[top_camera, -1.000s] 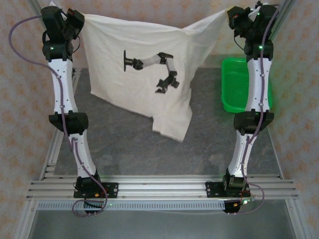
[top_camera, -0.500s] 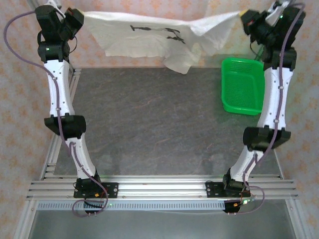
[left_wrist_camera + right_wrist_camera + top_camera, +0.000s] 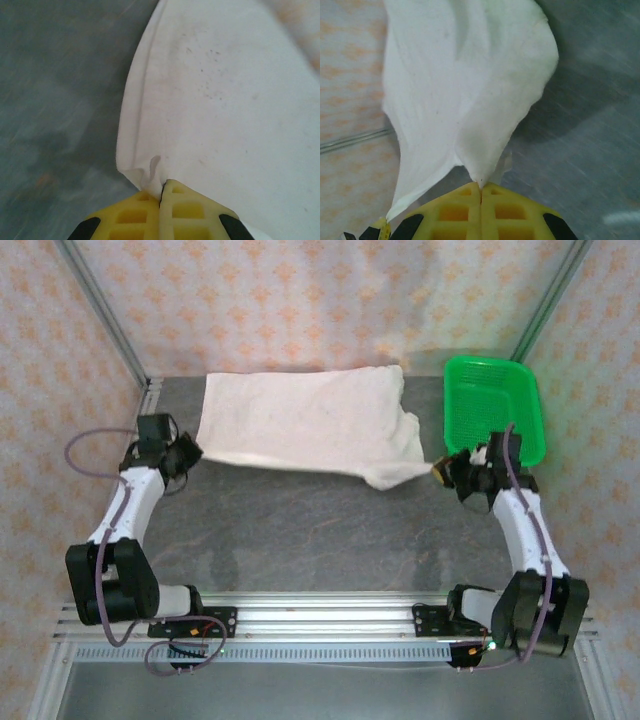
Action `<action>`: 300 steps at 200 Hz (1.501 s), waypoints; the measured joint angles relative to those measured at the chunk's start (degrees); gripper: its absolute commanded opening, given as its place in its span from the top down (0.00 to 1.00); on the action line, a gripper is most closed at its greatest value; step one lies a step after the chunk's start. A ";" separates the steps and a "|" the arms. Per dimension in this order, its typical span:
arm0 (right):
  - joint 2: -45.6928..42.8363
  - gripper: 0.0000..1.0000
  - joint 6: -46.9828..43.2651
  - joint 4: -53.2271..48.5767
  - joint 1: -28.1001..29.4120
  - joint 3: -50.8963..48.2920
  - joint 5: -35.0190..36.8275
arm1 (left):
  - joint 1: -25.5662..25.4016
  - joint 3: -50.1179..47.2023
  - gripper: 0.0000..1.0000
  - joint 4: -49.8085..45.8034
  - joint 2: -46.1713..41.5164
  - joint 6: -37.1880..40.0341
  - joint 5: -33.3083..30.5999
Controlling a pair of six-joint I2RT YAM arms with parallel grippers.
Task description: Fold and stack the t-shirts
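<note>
While one t-shirt [image 3: 300,420] lies on table [image 3: 300,530], left end effector [image 3: 191,449], right end effector [image 3: 441,473] each clamp corner.

The large off-white cloth t-shirt [image 3: 300,420] along the table's far edge looks matt, soft and faintly creased. The dark grey table [image 3: 320,530] is matt and stone-like. The green plastic basket [image 3: 495,400] at its far right corner has a slight gloss.
</note>
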 measured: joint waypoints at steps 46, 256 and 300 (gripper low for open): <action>-8.07 1.00 -0.42 -4.61 0.00 -7.56 2.84 | 0.02 -7.63 1.00 -5.70 -8.85 -3.61 -7.63; -7.21 1.00 -1.99 -14.58 2.08 -4.26 2.75 | 0.63 -9.35 1.00 -19.17 -6.47 -8.35 -19.04; -1.51 1.00 -3.56 -13.68 2.27 -0.63 2.97 | 0.79 -5.38 1.00 -17.68 0.94 -5.95 -18.47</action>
